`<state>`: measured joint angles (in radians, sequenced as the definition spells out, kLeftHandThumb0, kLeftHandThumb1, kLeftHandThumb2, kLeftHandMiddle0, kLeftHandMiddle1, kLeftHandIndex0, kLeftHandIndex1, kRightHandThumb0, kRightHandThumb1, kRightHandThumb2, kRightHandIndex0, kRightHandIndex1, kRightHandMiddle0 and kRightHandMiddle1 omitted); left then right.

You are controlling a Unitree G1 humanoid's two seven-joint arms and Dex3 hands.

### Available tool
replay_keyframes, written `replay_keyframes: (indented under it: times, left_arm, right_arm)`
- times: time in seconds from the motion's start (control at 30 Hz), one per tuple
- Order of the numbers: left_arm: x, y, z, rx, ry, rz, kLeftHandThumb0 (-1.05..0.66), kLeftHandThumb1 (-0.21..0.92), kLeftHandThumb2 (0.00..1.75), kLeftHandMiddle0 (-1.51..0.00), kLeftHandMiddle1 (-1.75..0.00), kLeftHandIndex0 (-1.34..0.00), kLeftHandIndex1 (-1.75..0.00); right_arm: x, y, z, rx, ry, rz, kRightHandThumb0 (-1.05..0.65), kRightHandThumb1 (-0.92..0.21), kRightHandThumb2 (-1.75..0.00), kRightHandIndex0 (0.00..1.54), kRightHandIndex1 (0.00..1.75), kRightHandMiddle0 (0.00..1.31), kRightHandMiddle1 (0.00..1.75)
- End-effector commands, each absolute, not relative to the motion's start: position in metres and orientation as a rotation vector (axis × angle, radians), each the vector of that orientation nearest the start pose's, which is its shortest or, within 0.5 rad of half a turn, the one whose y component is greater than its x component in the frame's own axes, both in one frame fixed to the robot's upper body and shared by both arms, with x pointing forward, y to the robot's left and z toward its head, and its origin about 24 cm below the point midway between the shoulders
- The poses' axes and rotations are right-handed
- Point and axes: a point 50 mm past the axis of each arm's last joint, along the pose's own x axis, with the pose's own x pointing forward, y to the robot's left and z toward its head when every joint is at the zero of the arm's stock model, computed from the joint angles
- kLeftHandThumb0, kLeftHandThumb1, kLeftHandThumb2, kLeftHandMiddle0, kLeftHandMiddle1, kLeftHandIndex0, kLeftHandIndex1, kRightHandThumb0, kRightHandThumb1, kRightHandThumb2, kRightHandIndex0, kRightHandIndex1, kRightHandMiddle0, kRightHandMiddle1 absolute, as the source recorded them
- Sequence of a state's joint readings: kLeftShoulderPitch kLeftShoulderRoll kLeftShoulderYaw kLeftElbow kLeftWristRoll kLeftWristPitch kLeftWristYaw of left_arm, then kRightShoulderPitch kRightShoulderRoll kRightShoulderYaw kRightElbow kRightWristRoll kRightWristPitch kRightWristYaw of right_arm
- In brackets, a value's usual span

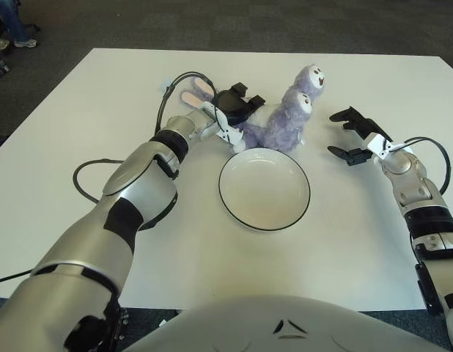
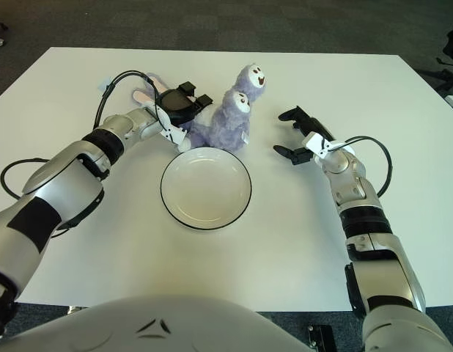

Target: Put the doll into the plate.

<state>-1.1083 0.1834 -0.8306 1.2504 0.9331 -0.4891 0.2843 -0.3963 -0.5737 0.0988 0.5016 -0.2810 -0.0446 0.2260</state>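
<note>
Two hands are out: the left hand (image 1: 232, 108) is closing on the purple doll (image 1: 285, 117) just behind the white plate (image 1: 264, 189), while the right hand (image 1: 354, 136) hovers open right of it.

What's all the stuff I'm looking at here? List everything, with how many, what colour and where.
doll: one, purple plush with two pale faces and pink ears, on the table just beyond the plate.
plate: one, white with a dark rim, middle of the table, nothing in it.
table: one, white, filling most of the view.
floor: dark carpet, beyond the table's far edge.
cables: black, looping beside each arm.
left hand: one, black fingers on a silver arm, curled on the doll's left side.
right hand: one, black fingers spread, holding nothing, to the right of the doll.
</note>
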Motion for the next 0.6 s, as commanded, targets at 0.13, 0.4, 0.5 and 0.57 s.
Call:
replay_keyframes:
  times: [0.13,0.4,0.5,0.57]
  left_arm:
    - [0.3674,0.0508,0.0687,1.736,-0.541,-0.823,0.4,0.52,0.97,-0.52,-1.63,0.0,-1.36]
    - [0.3683,0.0507,0.071,1.78,-0.599,-0.793,0.41,0.49,1.03,-0.52,-1.66,0.0,-1.56]
    - [0.3686,0.0513,0.0717,1.781,-0.612,-0.778,0.41,0.49,1.04,-0.52,-1.66,-0.03,-1.61]
    - [0.369,0.052,0.0722,1.778,-0.618,-0.769,0.41,0.49,1.05,-0.51,-1.67,-0.06,-1.65]
  right_arm:
    - [0.3011,-0.2666,0.0282,-0.805,0.385,0.231,-0.48,-0.55,-0.94,0.08,0.79,0.0,0.98]
    - [0.3002,-0.2678,0.0265,-0.778,0.375,0.223,-0.5,-0.57,-0.91,0.08,0.77,0.0,0.99]
    - [0.3004,-0.2675,0.0266,-0.792,0.371,0.23,-0.52,-0.59,-0.88,0.08,0.77,0.0,0.99]
    - [0.3008,-0.2671,0.027,-0.805,0.37,0.236,-0.53,-0.6,-0.88,0.08,0.77,0.0,1.0]
